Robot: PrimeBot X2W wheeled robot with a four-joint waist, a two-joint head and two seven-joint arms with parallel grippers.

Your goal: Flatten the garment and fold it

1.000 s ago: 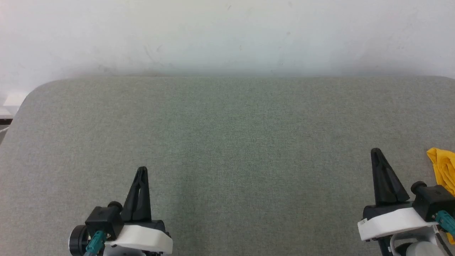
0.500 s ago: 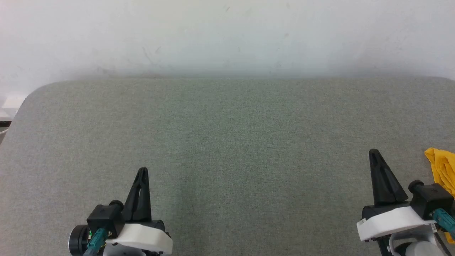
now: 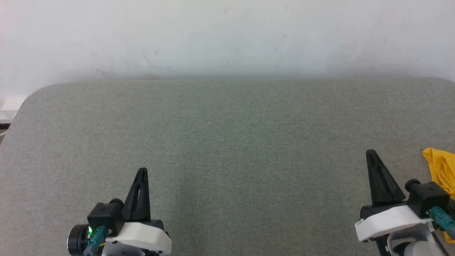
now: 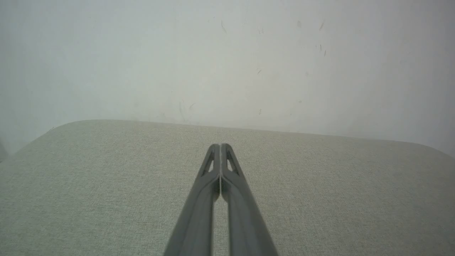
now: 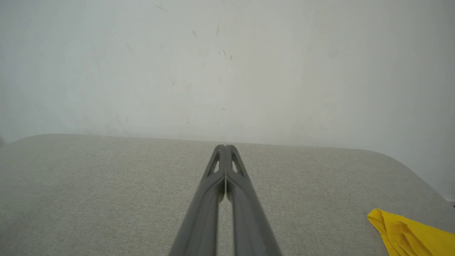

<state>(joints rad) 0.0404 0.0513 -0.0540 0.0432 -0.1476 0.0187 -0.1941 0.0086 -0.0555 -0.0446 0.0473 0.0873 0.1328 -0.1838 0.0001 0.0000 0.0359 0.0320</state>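
Left jaws, right jaws closed; garment [image 3: 442, 168] bunched near right jaws.

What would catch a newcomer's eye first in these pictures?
The bright mustard-yellow garment stands out first, bunched at the far right edge of the wide grey fabric table. Next come two dark pointed shapes near the bottom of the head view: the left tool and the right tool. Both are shut and hold nothing, and the right one is close beside the cloth but not touching it.
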